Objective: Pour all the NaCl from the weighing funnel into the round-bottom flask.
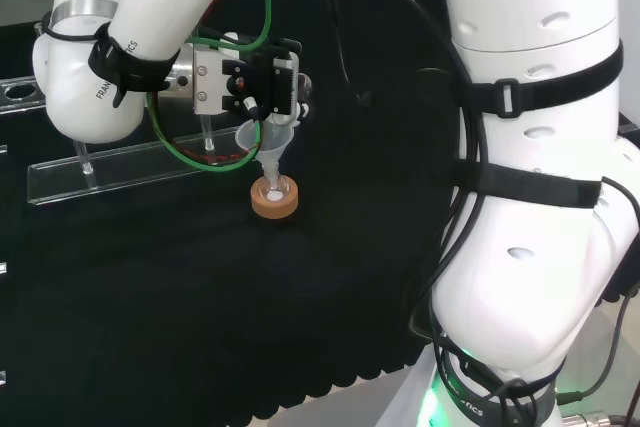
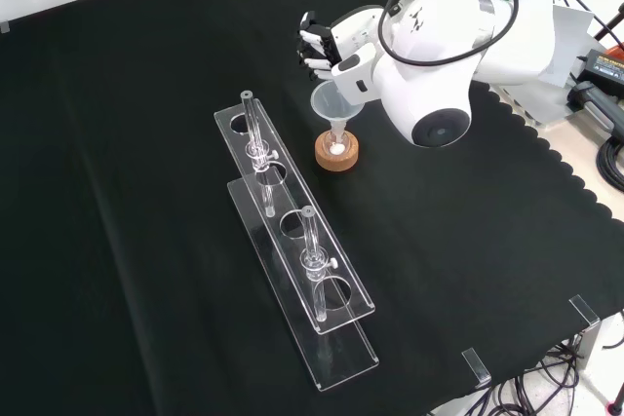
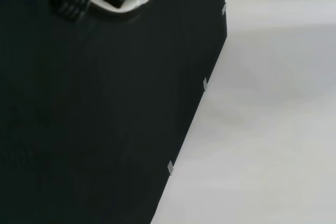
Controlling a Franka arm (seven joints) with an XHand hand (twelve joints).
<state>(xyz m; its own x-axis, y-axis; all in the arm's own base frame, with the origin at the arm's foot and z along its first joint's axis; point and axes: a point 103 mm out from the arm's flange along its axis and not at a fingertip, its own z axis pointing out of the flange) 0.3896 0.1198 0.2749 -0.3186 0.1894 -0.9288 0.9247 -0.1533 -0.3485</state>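
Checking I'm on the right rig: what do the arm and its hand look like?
The arm is glossy white with rounded links, black straps around them and black cables along its side. A round grey cap closes one link. Green and blue cables run to the wrist. The hand is black and white on a silvery metal bracket; its fingers are black with white tips.

On the desk [image 2: 146, 94] a cork ring [image 2: 337, 154] stands near the middle in the front view. The round-bottom flask [image 1: 274, 190] sits in that ring. The weighing funnel [image 2: 332, 103] is above the flask, its stem pointing down into the flask's mouth. The robot hand [image 2: 327, 44] is just behind and above the funnel in the front view, and just above the funnel in the head view. A rack [image 2: 292, 241] lies left of the ring in the front view, running toward the near edge, with 2 tubes [image 2: 310, 245] upright in it.
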